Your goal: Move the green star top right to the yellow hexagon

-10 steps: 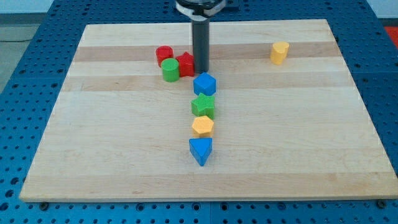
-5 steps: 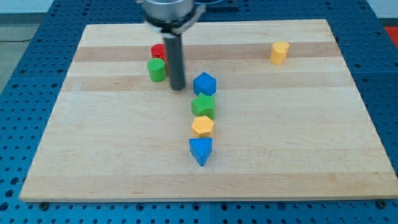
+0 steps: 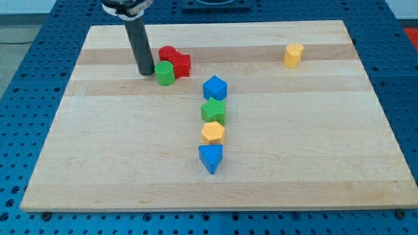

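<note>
The green star (image 3: 213, 111) sits near the middle of the wooden surface (image 3: 313, 143), in a line of four blocks going down the view. It touches the yellow hexagon (image 3: 213, 132) just below it, and the blue cube-like block (image 3: 214, 87) is right above it. A blue triangle-ish block (image 3: 210, 158) is at the bottom of the line, close under the hexagon. My tip (image 3: 144, 72) is far from the star, up at the view's top left, just left of a green round block (image 3: 164, 73) and prob. touching it or nearly so. Two red blocks (image 3: 174, 61) sit right behind that green one. There is no pincer on this arm, only a rod, so nothing gets held (only pushed). The star looks small, hard and light, so I think it will slide easy on the smooth wood, but its bumpy sides may make it spin if I push off-center. Best spot to push looks like its lower left side, so it goes up and to the right of the hexagon. The hexagon is touching there, so I could bump it too. The blue cube is close & may get knocked. A lone yellow block (image 3: 294, 55) sits far off at the top right, not in the way.
</note>
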Controlling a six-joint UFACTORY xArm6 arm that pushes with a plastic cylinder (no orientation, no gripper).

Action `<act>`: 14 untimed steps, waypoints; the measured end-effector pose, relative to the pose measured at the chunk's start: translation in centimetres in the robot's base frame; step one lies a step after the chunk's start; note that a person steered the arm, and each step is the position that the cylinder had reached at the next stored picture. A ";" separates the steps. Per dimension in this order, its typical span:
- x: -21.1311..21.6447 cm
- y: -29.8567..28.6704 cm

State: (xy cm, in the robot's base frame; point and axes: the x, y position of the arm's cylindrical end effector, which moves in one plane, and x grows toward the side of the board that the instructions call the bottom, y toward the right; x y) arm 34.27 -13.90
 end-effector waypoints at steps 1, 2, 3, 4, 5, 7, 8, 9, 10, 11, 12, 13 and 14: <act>0.7 2.5; 4.0 3.9; 7.6 5.8; 9.2 6.2; 9.1 3.6; 4.8 5.5; 4.2 7.2; 5.9 9.0; 9.0 12.4; 11.7 16.7; 13.4 20.7; 14.1 22.4; 14.1 21.0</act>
State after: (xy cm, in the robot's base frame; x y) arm 48.41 7.10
